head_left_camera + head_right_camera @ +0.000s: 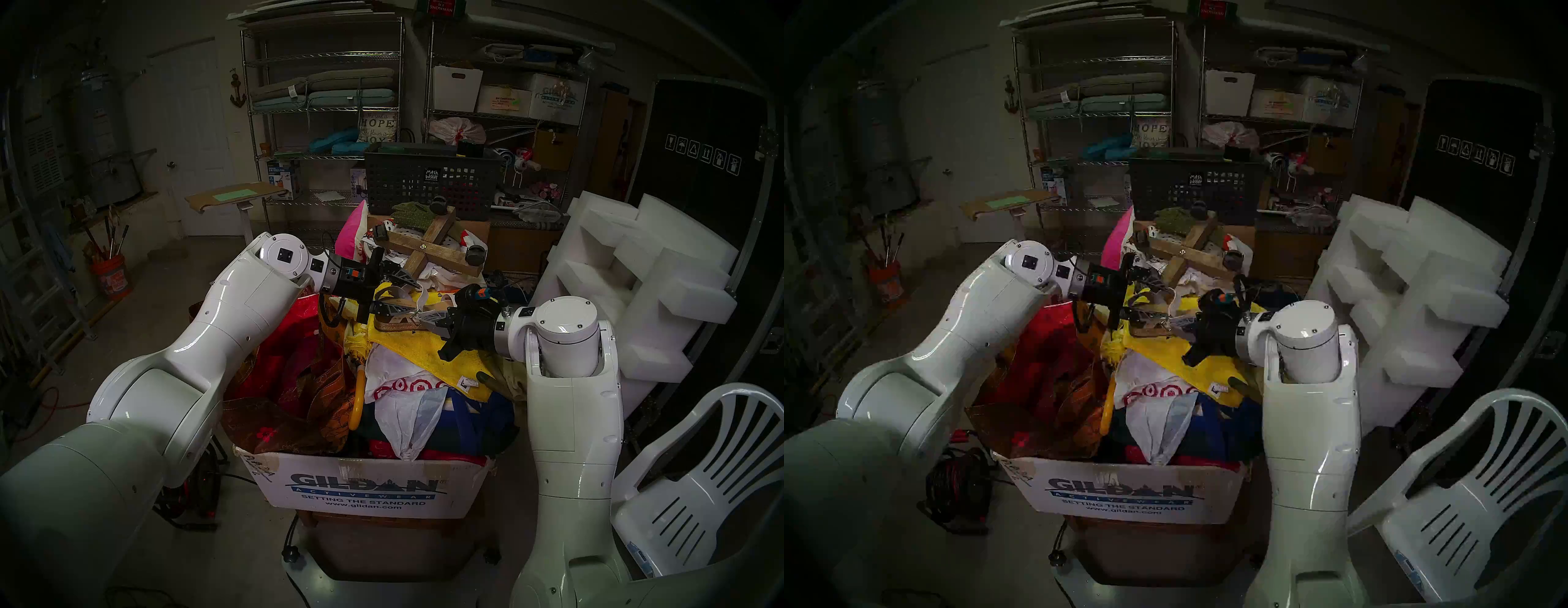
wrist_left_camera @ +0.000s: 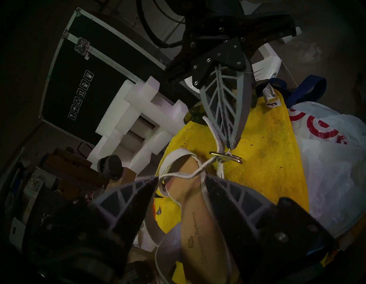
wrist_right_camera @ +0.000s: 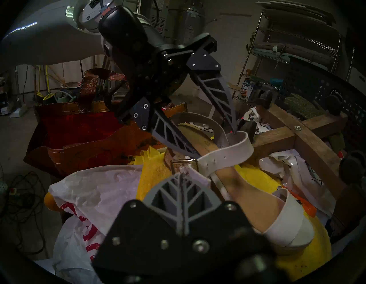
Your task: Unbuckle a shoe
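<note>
**Strap's free end lies on the left gripper's side, buckle on the right's**

The sandal (image 3: 247, 198) lies on its sole on a yellow towel (image 3: 156, 172), on top of the heaped bags in the cardboard box (image 1: 365, 488). Its long axis runs from one gripper to the other, so each arm faces one end of the footbed.

The right gripper (image 3: 181, 173) has its fingers pressed together at the buckle (image 3: 184, 161), pinching it at its near edge (whether by the prong or by the short white tab that carries it is too small to tell). The left gripper (image 3: 214, 143) stands spread over the far half of the footbed. One fingertip is low, just beside the buckle, and the other is higher, at the tip of the strap. It holds nothing.

The coming move turns on how the strap (image 3: 221, 157) lies. It leaves the buckle frame heading away from the right gripper, shows its punched holes, then curls up and back on itself. Its loose end therefore sits at the left gripper's upper fingertip, touching it or nearly so. The left gripper is plainly the nearer one to that end, while the right is already placed to anchor the metal.

The strap seems to be still threaded through the frame. I judge that the left gripper should close on the curled end and draw it along the strap's own line, away from the buckle. The right must hold the buckle firm, or the whole sandal may slide across the towel.
</note>
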